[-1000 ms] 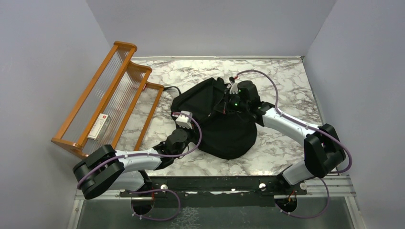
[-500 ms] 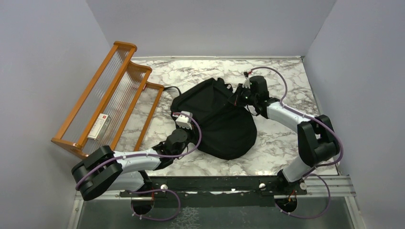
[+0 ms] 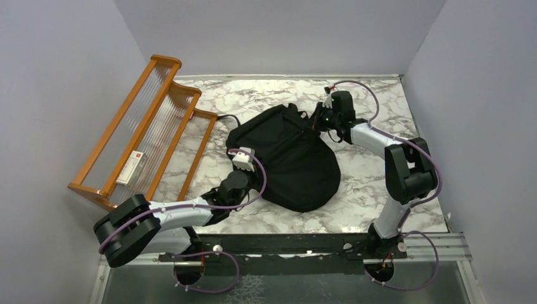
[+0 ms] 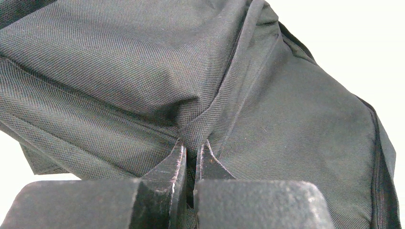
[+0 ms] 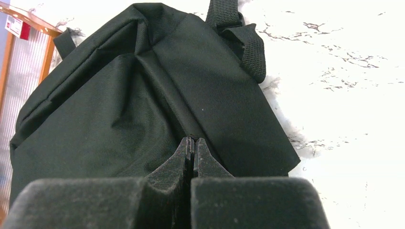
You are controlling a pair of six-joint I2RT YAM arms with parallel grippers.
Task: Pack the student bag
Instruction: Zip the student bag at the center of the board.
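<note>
Item: large black soft fabric backpack (image 3: 297, 164), long axis near-far. left gripper (image 4: 193, 145) at backpack's near-left flank, nipping fabric fold. right gripper (image 5: 192, 140) at backpack's far-right edge, jaws pressed together; hold unclear.

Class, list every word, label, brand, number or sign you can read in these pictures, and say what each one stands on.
No text here can be read.
small white and red box on the wooden rack: it carries some print, but this is too small and blurred to read in either view.
student bag: no label, brand or number shows on it in any view.
</note>
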